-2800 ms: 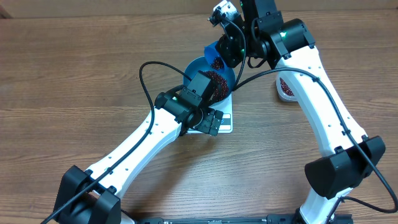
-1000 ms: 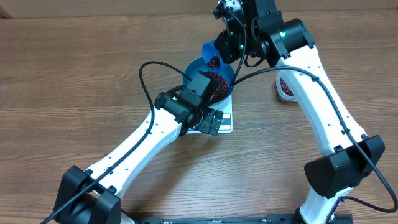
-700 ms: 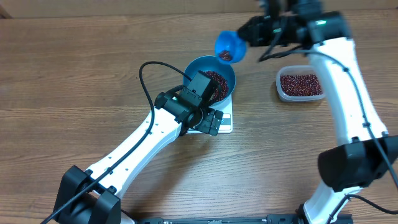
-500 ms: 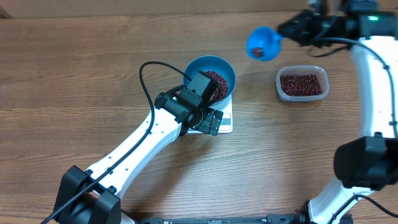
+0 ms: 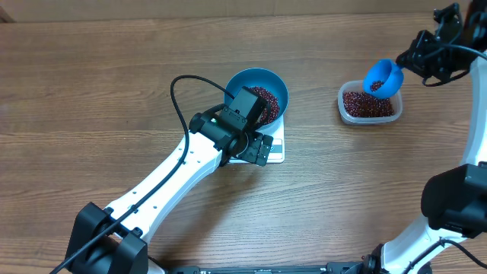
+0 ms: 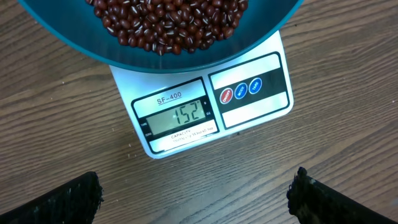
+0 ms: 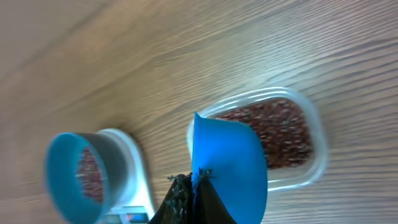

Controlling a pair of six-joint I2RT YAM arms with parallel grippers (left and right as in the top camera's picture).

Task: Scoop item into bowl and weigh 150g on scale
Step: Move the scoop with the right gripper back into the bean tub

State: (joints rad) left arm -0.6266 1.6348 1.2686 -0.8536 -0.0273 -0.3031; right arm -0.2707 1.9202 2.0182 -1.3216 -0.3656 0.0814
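Observation:
The bright blue bowl stands on the white scale, with dark red-brown beans heaped inside it. The scale shows 152 on its display. My left gripper hovers open just in front of the scale, with only bare wood between its fingers. My right gripper is shut on the handle of a small blue scoop. It holds the scoop over the clear tub at the far right. In the right wrist view the scoop hangs above the tub, with the bowl to the left.
The clear tub holds more beans. The left arm stretches from the near left corner up to the scale, a black cable looping beside the bowl. The right arm rises along the table's right edge.
My right arm has swung the scoop away from above the bowl, rightward across the table, until it hangs over the tub. The left arm, bowl and scale have stayed put.

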